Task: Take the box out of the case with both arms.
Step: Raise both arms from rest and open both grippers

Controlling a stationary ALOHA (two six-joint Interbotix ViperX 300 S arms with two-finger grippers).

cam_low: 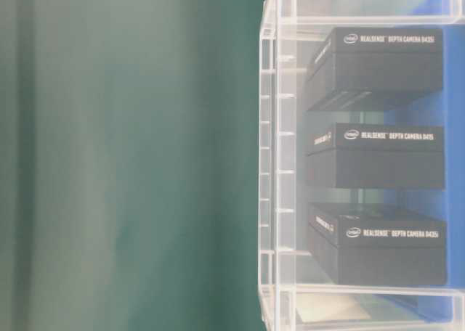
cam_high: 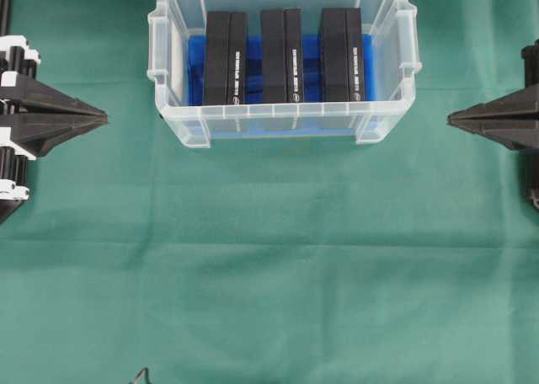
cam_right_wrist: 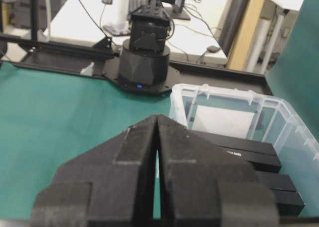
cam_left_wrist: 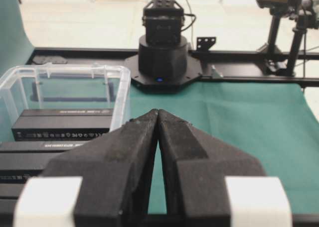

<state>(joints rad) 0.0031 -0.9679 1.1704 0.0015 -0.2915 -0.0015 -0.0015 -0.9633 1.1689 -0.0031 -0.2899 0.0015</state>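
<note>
The case (cam_high: 173,114) is a clear plastic bin with a blue lining, at the top centre of the overhead view. Three black boxes stand side by side in it: left (cam_high: 225,57), middle (cam_high: 281,54) and right (cam_high: 341,54). In the table-level view the case wall (cam_low: 270,171) shows the boxes (cam_low: 378,157) printed with white lettering. My left gripper (cam_high: 104,114) rests shut at the left edge, its tips well left of the case. My right gripper (cam_high: 450,120) rests shut at the right edge, apart from the case. Both wrist views show the tips (cam_left_wrist: 158,111) (cam_right_wrist: 157,116) touching with nothing held.
Green cloth (cam_high: 269,266) covers the table in front of the case. Each wrist view shows the opposite arm's black base (cam_left_wrist: 162,57) (cam_right_wrist: 144,62) across the table. A small dark object (cam_high: 143,374) peeks in at the bottom edge.
</note>
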